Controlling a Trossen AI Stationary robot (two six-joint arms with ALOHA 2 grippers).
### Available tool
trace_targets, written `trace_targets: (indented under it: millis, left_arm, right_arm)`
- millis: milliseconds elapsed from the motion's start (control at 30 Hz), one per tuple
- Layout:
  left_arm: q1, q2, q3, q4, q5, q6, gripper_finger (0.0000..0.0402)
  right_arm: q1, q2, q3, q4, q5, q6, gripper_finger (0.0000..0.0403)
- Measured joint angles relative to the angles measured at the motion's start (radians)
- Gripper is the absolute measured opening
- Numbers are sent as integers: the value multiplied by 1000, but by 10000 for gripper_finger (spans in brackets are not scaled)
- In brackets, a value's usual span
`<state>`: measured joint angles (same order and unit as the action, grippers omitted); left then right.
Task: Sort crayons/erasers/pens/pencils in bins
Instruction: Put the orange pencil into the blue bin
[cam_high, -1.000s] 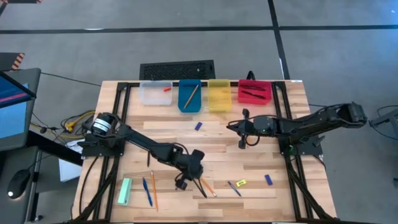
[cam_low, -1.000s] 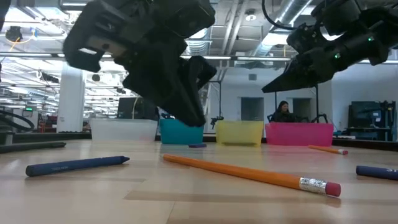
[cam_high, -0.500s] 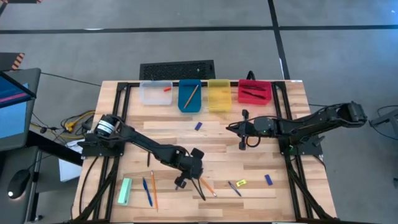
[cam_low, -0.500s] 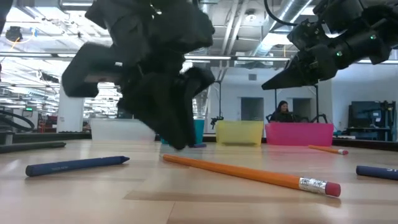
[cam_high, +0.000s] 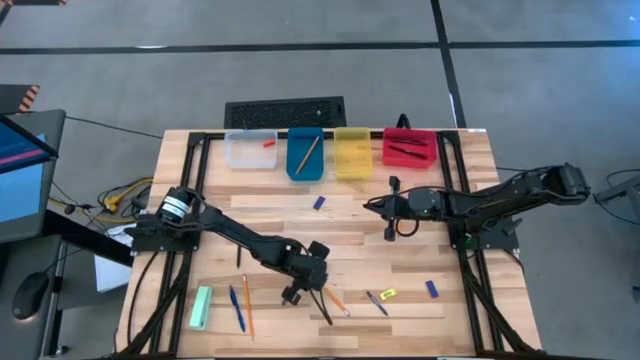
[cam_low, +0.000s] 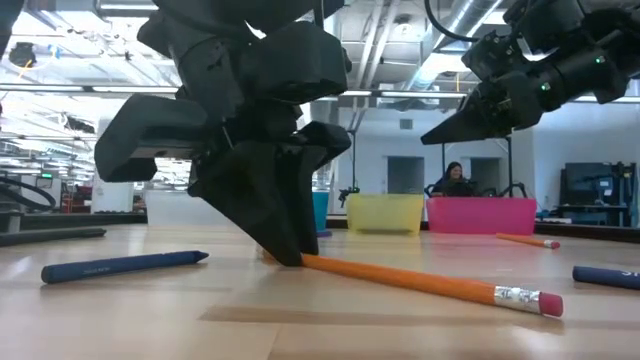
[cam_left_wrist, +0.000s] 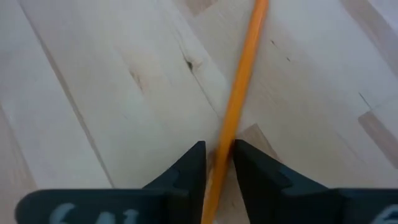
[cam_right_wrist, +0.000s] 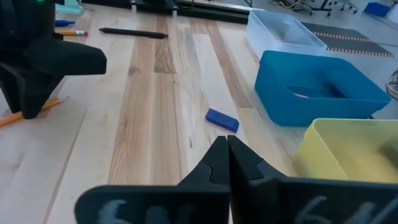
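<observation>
My left gripper (cam_high: 308, 284) is near the table's near edge, its fingers pointing down onto a long orange pencil (cam_left_wrist: 244, 81) that lies flat on the wood. In the low view that pencil (cam_low: 420, 281) ends in a pink eraser tip. My right gripper (cam_high: 370, 205) hovers shut above mid-table, clear of everything, and shows as (cam_right_wrist: 227, 149) in its wrist view. At the far edge stand the clear bin (cam_high: 250, 150), blue bin (cam_high: 305, 160), yellow bin (cam_high: 352, 155) and red bin (cam_high: 410, 150). My left gripper is closing on the orange pencil (cam_left_wrist: 224, 140) between its two fingers (cam_left_wrist: 191, 163), near the end away from the eraser. The fingers come from above, slanting down, and stand across it (cam_low: 285, 245). The pencil lies flat on the table.
Loose on the table: a blue eraser (cam_high: 319, 202) mid-table, another blue eraser (cam_high: 432, 288), a yellow eraser (cam_high: 388, 293), a pen (cam_high: 377, 303), a dark pen (cam_high: 322, 304), a blue pen (cam_high: 236, 308) beside a second pencil (cam_high: 247, 306), and a green block (cam_high: 201, 307).
My left gripper has come down to the table and turned, and its fingertips now stand on the pencil's end. The pencil has slid a little along the table, eraser end moving away from the gripper. My right arm has kept still.
</observation>
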<state>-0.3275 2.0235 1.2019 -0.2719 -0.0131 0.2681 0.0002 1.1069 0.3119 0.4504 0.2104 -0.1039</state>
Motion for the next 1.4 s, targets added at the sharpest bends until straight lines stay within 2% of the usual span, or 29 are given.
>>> trace_targets:
  millis: [233, 500, 733, 967, 1400]
  left_arm:
    - [22, 0, 4, -66, 91, -98, 11]
    - [21, -9, 4, -106, 98, -149, 8]
    - [20, -81, -6, -267, 77, -225, 5]
    - [28, -170, -10, -391, -2, -325, 1]
    - [60, -175, -19, -468, -48, -434, 2]
  right_arm:
    - [0, 0, 0, 2, 0, 2, 3]
    - [37, 0, 0, -12, 0, 34, 4]
    - [89, 0, 0, -13, 0, 55, 5]
    - [115, 0, 0, -9, 0, 78, 7]
    - [124, 0, 0, -14, 0, 79, 7]
